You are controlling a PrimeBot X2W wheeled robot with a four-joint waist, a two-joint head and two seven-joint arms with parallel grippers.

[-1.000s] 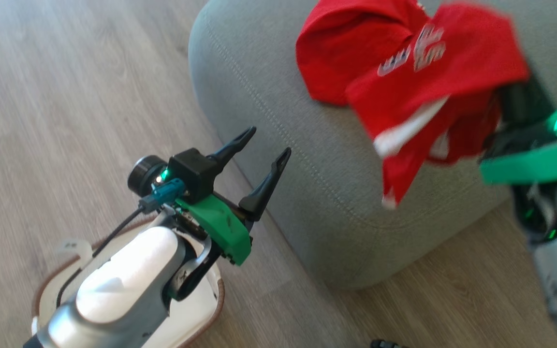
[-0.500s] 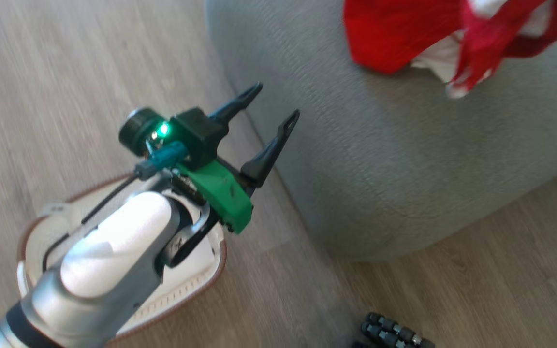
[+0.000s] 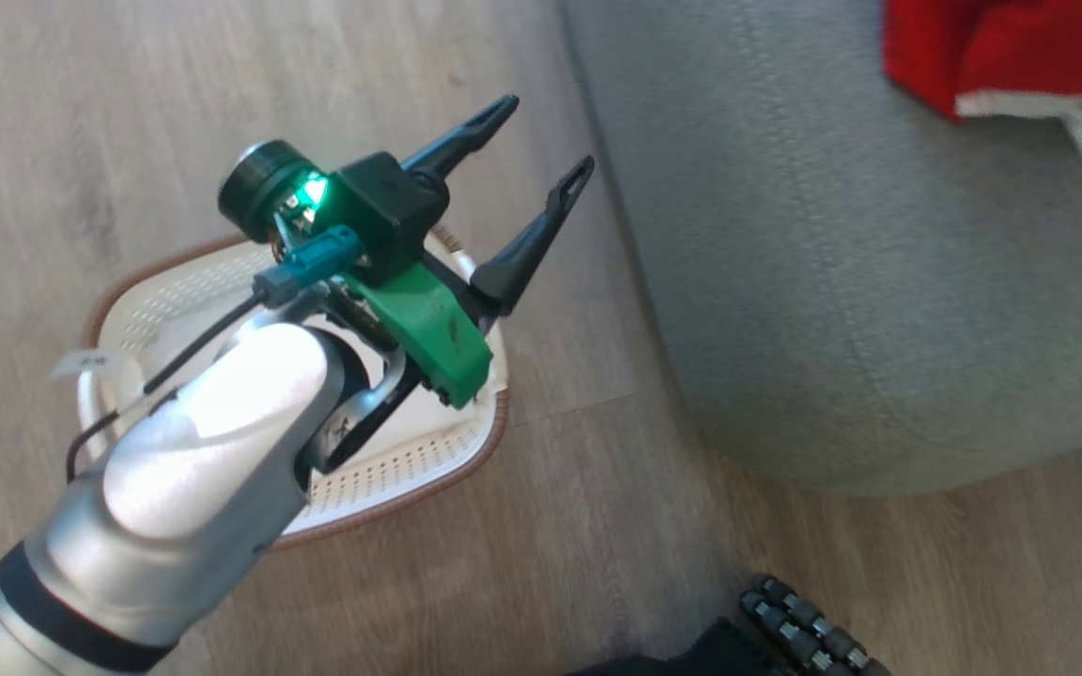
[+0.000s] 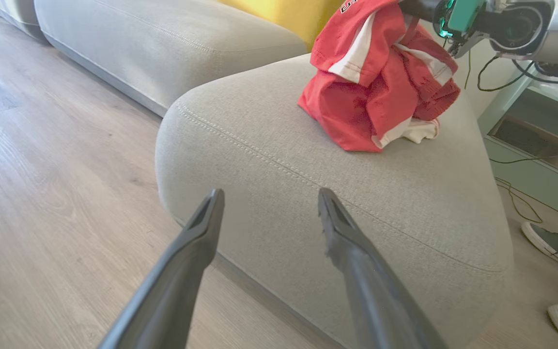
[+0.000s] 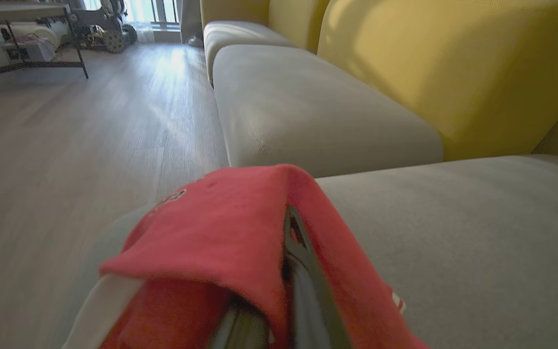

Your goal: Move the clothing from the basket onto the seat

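Your left gripper has its two fingers spread wide with nothing between them. Their tips point at the rounded corner of the seat, just short of its side, above the wooden floor. The basket sits on the floor below and behind those fingers, under the wrist and forearm, which hide much of its inside from you.

Your right gripper has its fingers pressed together, with the clothing draped over and around them. The pinch itself is buried in cloth, but the fabric seems caught between the fingers: in the left wrist view the red bundle hangs gathered from that gripper. The bundle's lower folds rest on top of the seat, beyond and to the right of the left fingertips, well apart from them. Ahead of the right fingers lie bare seat and yellow back cushions.
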